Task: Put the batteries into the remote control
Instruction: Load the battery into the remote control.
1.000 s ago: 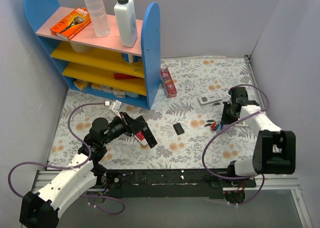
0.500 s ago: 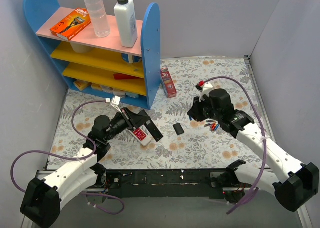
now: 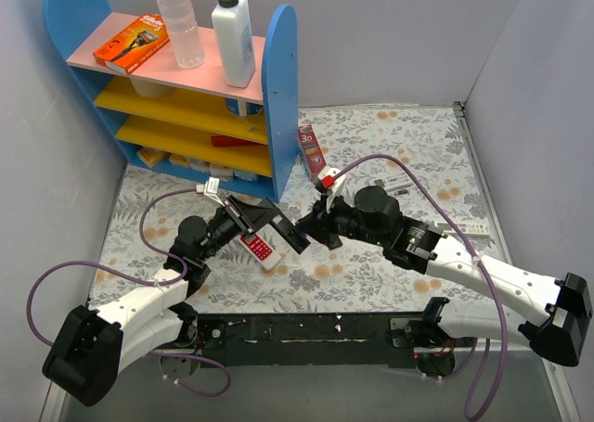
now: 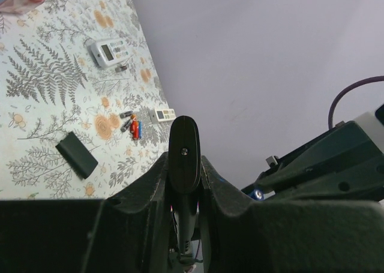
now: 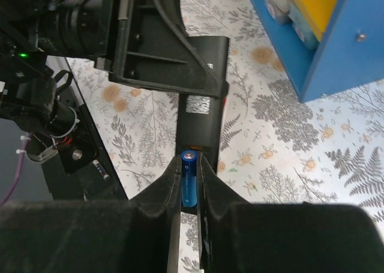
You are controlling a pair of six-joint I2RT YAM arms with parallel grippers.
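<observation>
My left gripper [image 3: 249, 220] is shut on the black remote control [image 3: 283, 225] and holds it tilted above the mat. It shows end-on between the fingers in the left wrist view [image 4: 183, 156]. My right gripper [image 3: 312, 229] is shut on a blue battery [image 5: 189, 180], upright between the fingers, its tip right at the open battery compartment at the remote's near end [image 5: 203, 114]. Other batteries [image 4: 132, 126], red and dark, lie on the mat. The black battery cover [image 4: 76, 155] lies near them.
A red-and-white remote [image 3: 263, 249] lies under the held remote. A white remote [image 4: 110, 51] and a smaller white device [image 4: 163, 113] lie further back. The blue shelf [image 3: 278, 97] and a red box [image 3: 313, 153] stand behind. Purple cables loop round both arms.
My right arm swung from the right side to the middle, bringing the blue battery to the remote's end. My left arm moved the black remote slightly right and up.
</observation>
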